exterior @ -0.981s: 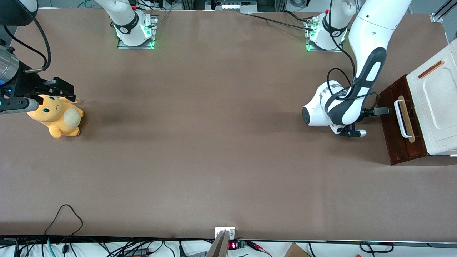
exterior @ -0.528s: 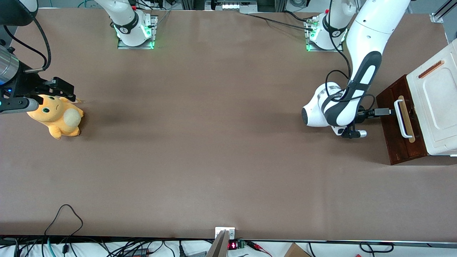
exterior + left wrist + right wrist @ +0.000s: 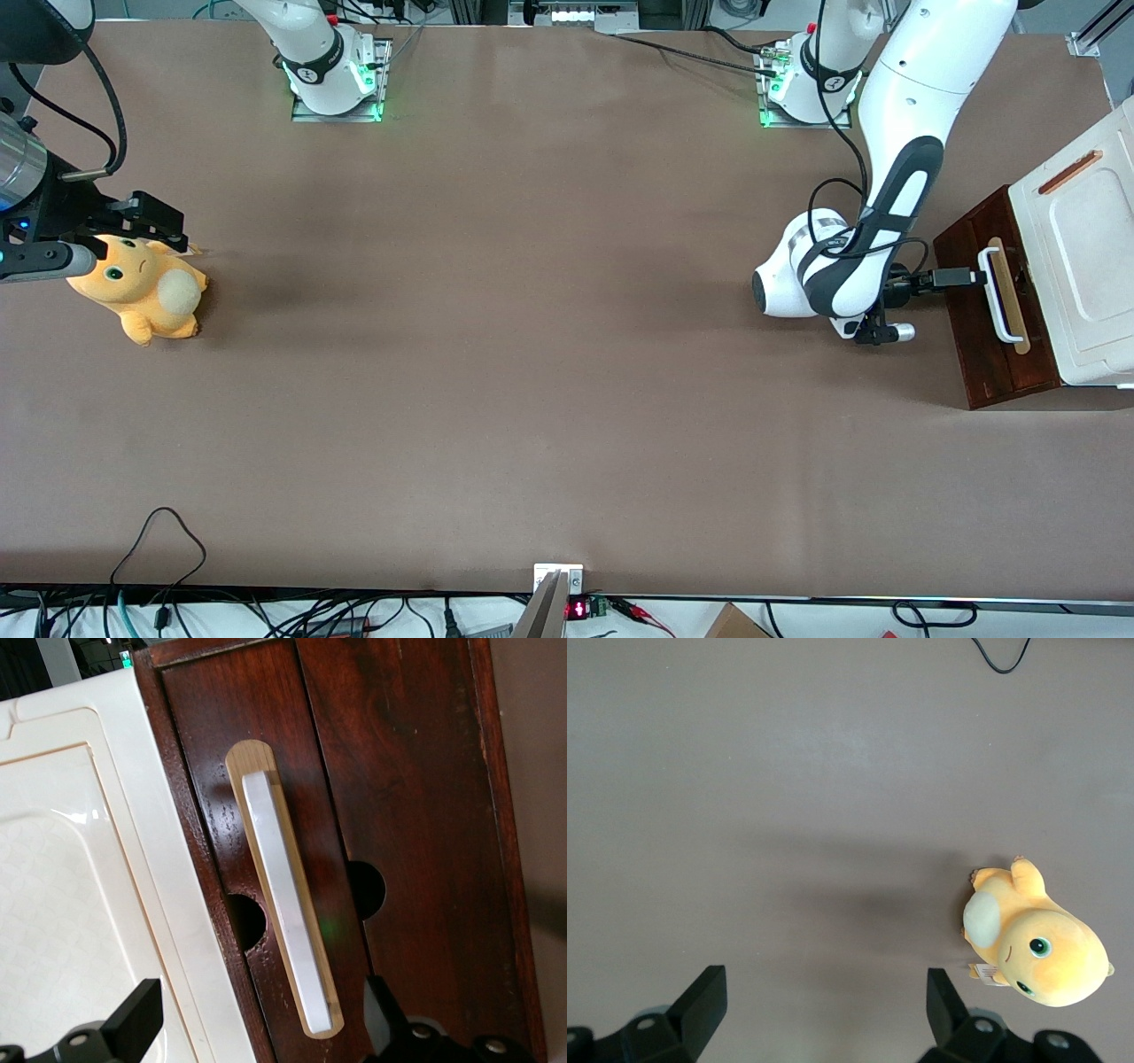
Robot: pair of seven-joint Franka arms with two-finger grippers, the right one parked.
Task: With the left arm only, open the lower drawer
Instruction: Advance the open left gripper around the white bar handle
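Left arm (image 3: pixel 895 190) reaches toward the cabinet at the working arm's end of the bench (image 3: pixel 532 399). Gripper (image 3: pixel 961 278) is level with the lower drawer (image 3: pixel 983 328), right at the white handle (image 3: pixel 999 294), tip at or just short of it; contact can't be confirmed. Wrist view: gripper (image 3: pixel 257 1019) spread wide, nothing held, fingers (image 3: pixel 135 1020) straddling the end of the handle (image 3: pixel 285 904) on its pale wood strip (image 3: pixel 255 757). One finger sits over the white panel (image 3: pixel 71 877) side, the other over the dark drawer front (image 3: pixel 399 788).

Drawer looks fully shut, front flush, no pale interior showing. Step in hand, as I judge it: final approach and grasp of the handle, pull not started.

To do it well:
- Push in a little more so both fingers pass either side of the bar, then close on it.
- The gripper is near one end of the bar; shifting toward the middle would help the drawer pull straight rather than bind.
- Pull straight out along the drawer's travel, toward the bench middle, keeping the wrist level.
- Risk: the finger on the panel side could catch the white panel's edge, and the cabinet itself may slide if the pull is jerky.

Stuffed toy (image 3: pixel 142 288) lies toward the parked arm's end, not relevant.
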